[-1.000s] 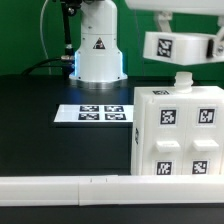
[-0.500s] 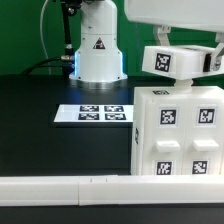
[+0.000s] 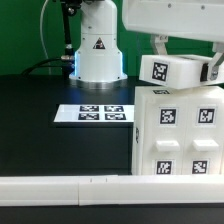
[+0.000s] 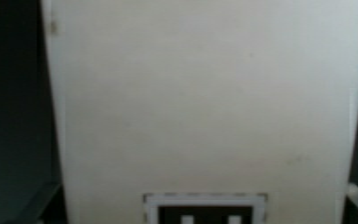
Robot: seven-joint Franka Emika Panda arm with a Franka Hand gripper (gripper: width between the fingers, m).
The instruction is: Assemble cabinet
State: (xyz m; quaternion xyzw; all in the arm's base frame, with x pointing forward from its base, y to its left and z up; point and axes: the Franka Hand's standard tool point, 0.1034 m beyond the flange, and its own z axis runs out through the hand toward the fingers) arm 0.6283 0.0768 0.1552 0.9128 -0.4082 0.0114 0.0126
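Note:
The cabinet body point(image 3: 180, 135), a large white box with several square tags on its front, stands at the exterior view's right. My gripper point(image 3: 184, 68) is shut on a white tagged cabinet part point(image 3: 165, 70) and holds it slightly tilted right at the top of the box; I cannot tell whether they touch. The part covers the spot where the small round peg stood, so the peg is hidden. In the wrist view the held part's white face point(image 4: 202, 100) fills the frame, with a tag point(image 4: 202, 212) at one edge.
The marker board point(image 3: 95, 113) lies flat on the black table to the exterior view's left of the cabinet. A long white rail point(image 3: 60, 188) runs along the front edge. The arm's white base point(image 3: 97, 45) stands at the back.
My gripper has come down with the tagged part, from well above the cabinet to its top. The part now tilts a little and hides the peg.

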